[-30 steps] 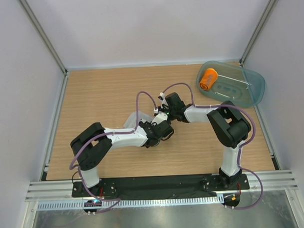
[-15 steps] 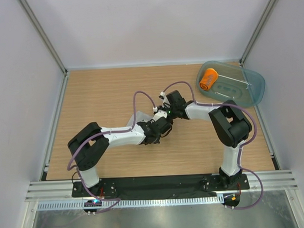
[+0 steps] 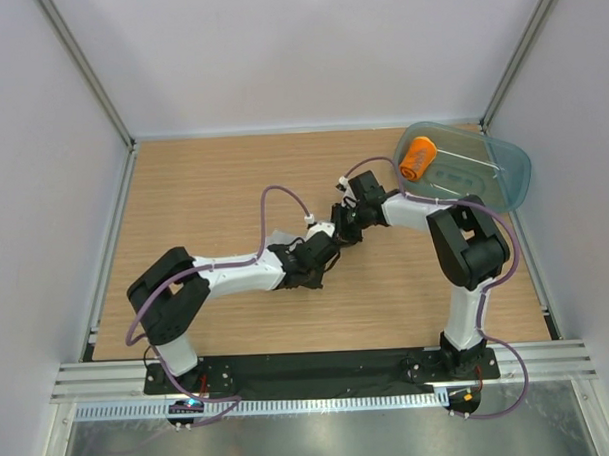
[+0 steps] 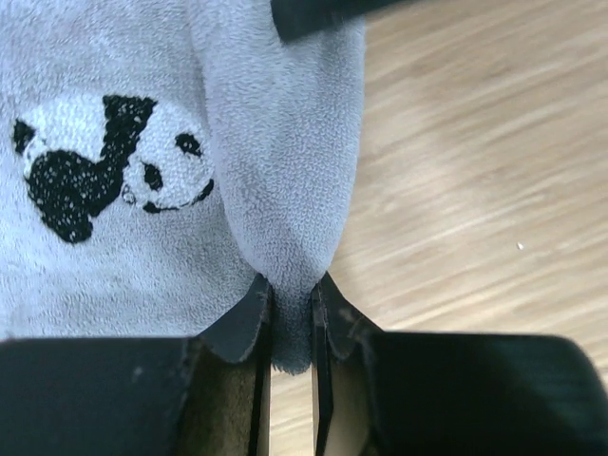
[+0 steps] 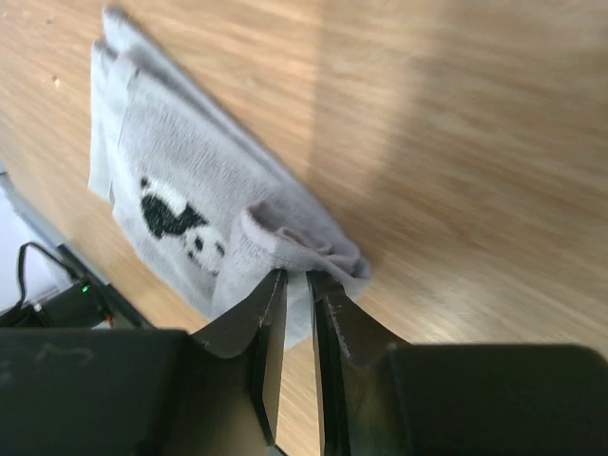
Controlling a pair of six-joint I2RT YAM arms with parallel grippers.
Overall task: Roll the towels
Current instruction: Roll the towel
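Note:
The light grey towel [image 4: 275, 142], with a panda print, lies on the wooden table [image 3: 203, 191]; one edge is curled into a loose roll [image 5: 285, 237]. My left gripper [image 4: 290, 285] is shut on a pinched fold of it. In the top view this gripper [image 3: 323, 249] covers most of the grey towel [image 3: 277, 236]. The right gripper [image 5: 296, 275] [image 3: 344, 227] stands at the end of the roll with its jaws a narrow gap apart, nothing clamped between them. The orange towel [image 3: 417, 157] lies rolled in the tub.
The translucent blue-green tub [image 3: 508, 176] sits at the back right corner. White walls and metal posts [image 3: 84, 71] enclose the table on three sides. Purple cables [image 3: 274, 204] loop above both arms.
The right gripper has pulled back toward the upper right and its jaws have parted slightly. The left gripper has kept its hold on the grey towel and shifted a little.

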